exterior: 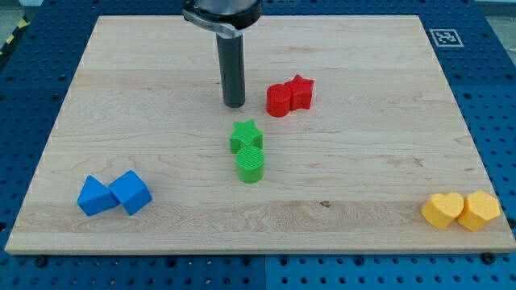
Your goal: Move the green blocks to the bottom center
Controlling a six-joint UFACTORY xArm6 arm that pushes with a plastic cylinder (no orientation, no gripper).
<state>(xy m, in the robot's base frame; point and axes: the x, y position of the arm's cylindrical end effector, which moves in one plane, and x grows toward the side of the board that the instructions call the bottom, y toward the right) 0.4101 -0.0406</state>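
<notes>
A green star block (245, 135) lies near the board's middle, with a green cylinder block (251, 164) touching it just below. My tip (234, 104) stands on the board a little above the green star and slightly to its left, apart from it. The red blocks lie to the tip's right.
A red cylinder (279, 100) and a red star (301, 92) touch at the upper middle. Two blue blocks (96, 196) (131, 192) sit at the bottom left. A yellow heart (443, 209) and a yellow hexagon (480, 210) sit at the bottom right. The wooden board (145, 97) ends in blue pegboard.
</notes>
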